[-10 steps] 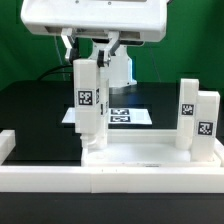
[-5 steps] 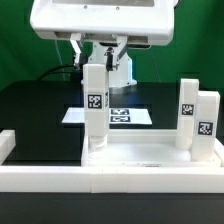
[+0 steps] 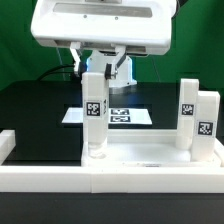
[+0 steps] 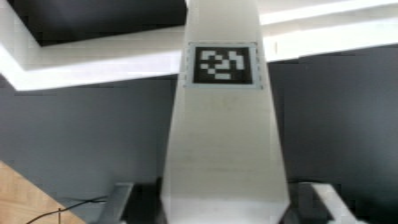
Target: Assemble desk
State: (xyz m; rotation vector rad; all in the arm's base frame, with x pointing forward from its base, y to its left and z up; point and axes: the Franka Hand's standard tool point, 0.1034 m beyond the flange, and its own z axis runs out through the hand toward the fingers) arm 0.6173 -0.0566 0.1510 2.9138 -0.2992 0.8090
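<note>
The gripper [image 3: 97, 68] is holding one desk leg [image 3: 94, 115] by its upper end, the two fingers [image 4: 331, 196] being closed part way on the sides of the leg, as the wrist view is showing. The leg is hanging upright, with its tag facing the exterior camera, and its lower end is standing on or just above the tabletop panel [image 3: 140, 152], near the panel's corner at the exterior view's left; whether it is already touching I cannot tell. I think the leg is being kept vertical because it must go straight down into its seat in the panel, and a tilted leg would probably jam. The panel itself is lying flat against the low white border rail [image 3: 120, 181] at the front, which is probably serving as a stop so the panel is not sliding when the arm is pressing or turning. Two other legs [image 3: 197, 120] are already standing upright at the panel's edge on the exterior view's right, close beside each other. The marker board [image 3: 125, 116] is lying on the black table [image 3: 30, 110] behind the panel. In my judgement, the step now is fitting this leg into its corner.
</note>
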